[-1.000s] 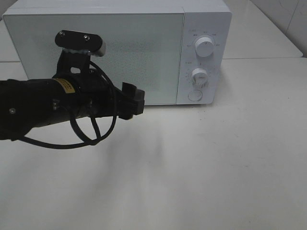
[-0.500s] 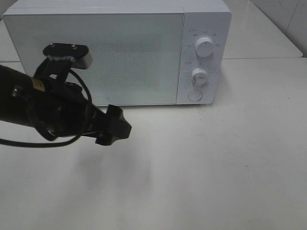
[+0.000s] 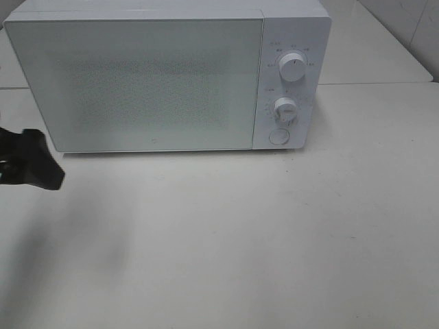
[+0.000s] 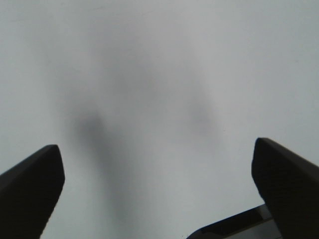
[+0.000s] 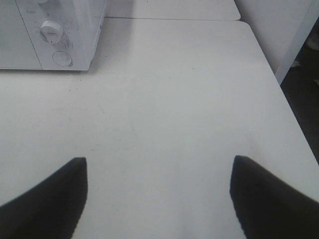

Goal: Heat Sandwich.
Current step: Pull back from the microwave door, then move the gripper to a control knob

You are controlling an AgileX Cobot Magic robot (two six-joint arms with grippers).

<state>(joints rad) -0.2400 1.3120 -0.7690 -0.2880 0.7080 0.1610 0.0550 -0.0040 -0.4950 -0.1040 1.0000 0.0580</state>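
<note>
The right gripper (image 5: 159, 160) and left gripper (image 4: 157, 147) hang with jaws spread and empty over the table (image 3: 274, 240). Behind stands the shut microwave (image 3: 164, 75). The sandwich is out of sight, so its heading cannot be told. The left arm has retreated leftward from the door.

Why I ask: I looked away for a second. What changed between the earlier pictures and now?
The left gripper drew back from in front of the microwave door, moving left and down in the high view. Only its tip shows now at the left edge, jaws open and empty. Nothing was seen grasped or released. The microwave stayed shut, its two knobs unchanged.
</note>
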